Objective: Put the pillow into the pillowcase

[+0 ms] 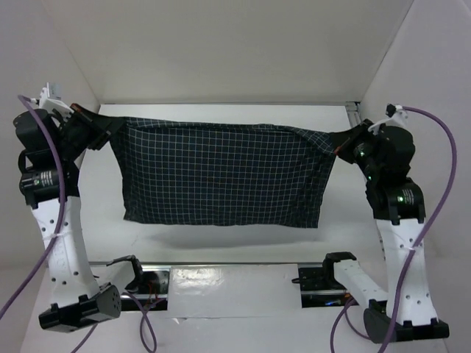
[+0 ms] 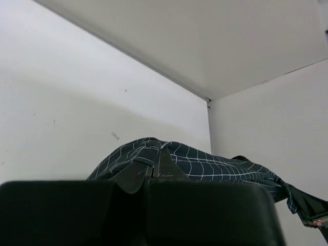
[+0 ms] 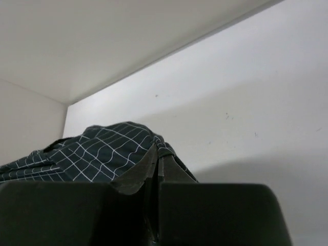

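Top view: pillowcase point(image 1: 221, 176) hangs stretched above mid-table, off the surface w/ a shadow under it, one top corner in each tool. L tool point(image 1: 99, 132) is pinched tight on the left corner, R tool point(image 1: 340, 143) likewise on the right. I'd say that's to spread the case & let whatever's inside settle to the bottom. The pillow isn't visible anywhere; the case looks fullish, so prob. inside, can't confirm. White table point(image 1: 243, 246) below. Purple cables point(image 1: 449, 162) loop by both arms, and walls point(image 1: 221, 44) sit close on 3 sides, so little swing room.

L wrist view: jaws closed on a bunched fold of check cloth point(image 2: 205, 166).

R wrist view: same, clamped on a fold point(image 3: 92, 151). Nothing crowds either grip.
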{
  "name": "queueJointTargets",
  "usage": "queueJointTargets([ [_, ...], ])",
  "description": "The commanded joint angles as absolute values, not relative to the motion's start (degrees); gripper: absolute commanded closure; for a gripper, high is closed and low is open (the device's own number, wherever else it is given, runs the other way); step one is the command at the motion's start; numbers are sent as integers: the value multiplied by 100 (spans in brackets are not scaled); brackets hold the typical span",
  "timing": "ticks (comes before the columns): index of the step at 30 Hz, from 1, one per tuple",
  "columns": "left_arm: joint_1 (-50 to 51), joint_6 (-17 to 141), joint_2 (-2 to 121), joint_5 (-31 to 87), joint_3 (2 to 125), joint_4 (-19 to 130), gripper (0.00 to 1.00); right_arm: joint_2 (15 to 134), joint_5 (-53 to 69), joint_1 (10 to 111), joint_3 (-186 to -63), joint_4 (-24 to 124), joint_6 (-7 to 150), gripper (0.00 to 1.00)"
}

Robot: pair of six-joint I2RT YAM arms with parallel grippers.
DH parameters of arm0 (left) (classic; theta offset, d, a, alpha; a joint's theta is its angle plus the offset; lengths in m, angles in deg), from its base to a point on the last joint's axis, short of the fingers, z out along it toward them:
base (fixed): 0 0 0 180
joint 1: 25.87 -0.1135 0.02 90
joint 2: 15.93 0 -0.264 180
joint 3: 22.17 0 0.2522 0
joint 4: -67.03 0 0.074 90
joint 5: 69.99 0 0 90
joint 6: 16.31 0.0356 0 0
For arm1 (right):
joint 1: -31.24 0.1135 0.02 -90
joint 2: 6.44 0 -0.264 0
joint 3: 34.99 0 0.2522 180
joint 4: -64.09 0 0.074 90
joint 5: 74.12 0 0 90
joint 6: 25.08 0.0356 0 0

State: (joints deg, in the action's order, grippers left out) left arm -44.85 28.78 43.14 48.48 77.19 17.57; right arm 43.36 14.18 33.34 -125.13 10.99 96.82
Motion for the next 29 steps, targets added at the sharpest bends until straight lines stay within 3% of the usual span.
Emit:
queueJointTargets([
  [1, -4600, 3079, 4944, 4462, 7125, 2513, 100, 4778, 2019, 3255, -12119, 1673, 9577, 100],
  [4, -4433, 3027, 5691, 4549, 6613, 3451, 100, 5384, 1932, 3255, -11530, 2762, 9577, 100],
  [5, -4337, 3131, 5928, 4550, 6455, 3690, 95, 5585, 1861, 3255, -11215, 3122, 9629, 100],
  [6, -4197, 3184, 6183, 4550, 6454, 3806, 84, 6022, 1860, 3255, -11090, 3421, 9630, 90],
  [7, -4195, 3272, 6759, 4437, 6567, 3807, 71, 6262, 1860, 3255, -11002, 3920, 9630, 51],
  [8, -4126, 3325, 7052, 4436, 6690, 3807, 58, 6517, 1973, 3255, -11001, 4003, 9699, 34],
  [9, -4125, 3326, 7316, 4436, 6865, 3659, 31, 6763, 1975, 3255, -11184, 4004, 9700, 23],
  [11, -3994, 3483, 7739, 4384, 7182, 3412, 20, 7300, 1975, 3255, -11439, 3803, 9648, 12],
  [14, -3862, 3650, 7627, 4122, 7333, 3280, 2, 7380, 1914, 3255, -11546, 3741, 9594, 3],
  [19, -3467, 3879, 7312, 3821, 7834, 2401, 0, 7380, 2481, 3255, -11677, 3013, 9542, 0],
  [29, -3211, 3660, 6888, 4102, 7490, 2691, 0, 7223, 4022, 3255, -11810, 1860, 9463, 0],
])
